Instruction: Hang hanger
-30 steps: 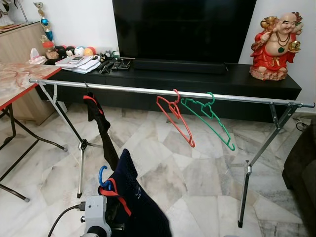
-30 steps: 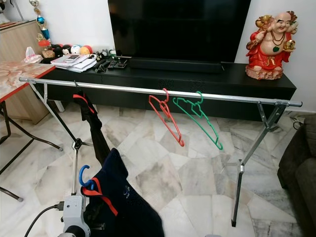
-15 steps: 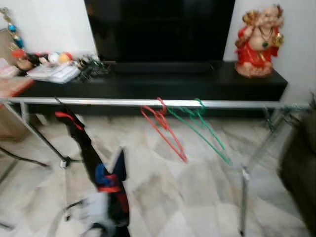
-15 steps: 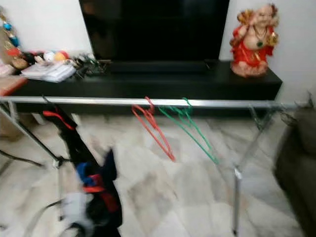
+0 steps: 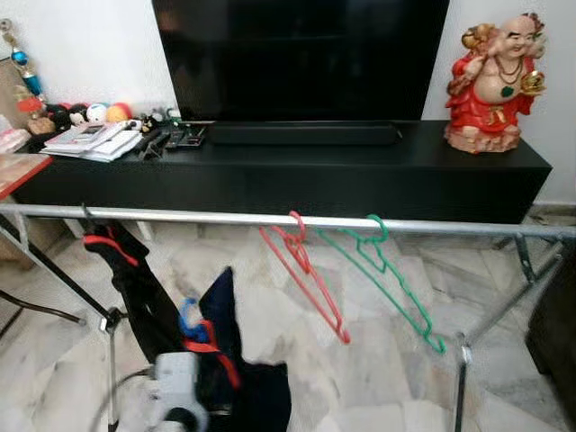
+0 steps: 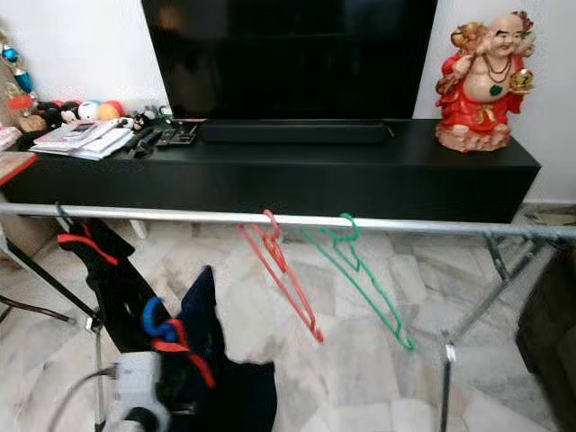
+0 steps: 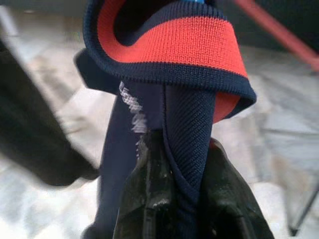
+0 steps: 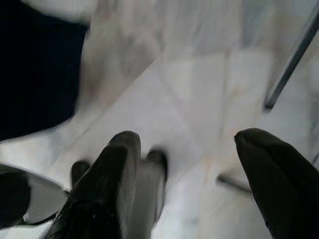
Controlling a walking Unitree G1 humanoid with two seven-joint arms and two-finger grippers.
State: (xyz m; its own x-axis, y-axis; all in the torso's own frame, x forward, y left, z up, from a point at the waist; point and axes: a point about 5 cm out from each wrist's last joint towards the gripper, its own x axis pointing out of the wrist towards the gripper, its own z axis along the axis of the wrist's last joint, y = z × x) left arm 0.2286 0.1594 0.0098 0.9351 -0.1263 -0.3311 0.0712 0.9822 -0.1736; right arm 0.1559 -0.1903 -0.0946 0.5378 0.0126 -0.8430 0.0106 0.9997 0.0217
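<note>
Left wrist view: left claw (image 7: 174, 199) clenched on navy garment (image 7: 184, 124) with red-trimmed collar.
Left eye view: that garment (image 5: 238, 360) sits on a blue hanger (image 5: 187, 319), held low in front of and below the metal rail (image 5: 225, 217), not on it. On the rail: red hanger (image 5: 301, 270) just beside green hanger (image 5: 387, 274), and a dark garment (image 5: 135, 279) hung further left. Black TV console (image 5: 297, 171) behind, red figurine (image 5: 493, 81) on its right end. Right claw (image 8: 189, 164) released, fingers spread above marble floor (image 8: 199, 99).
</note>
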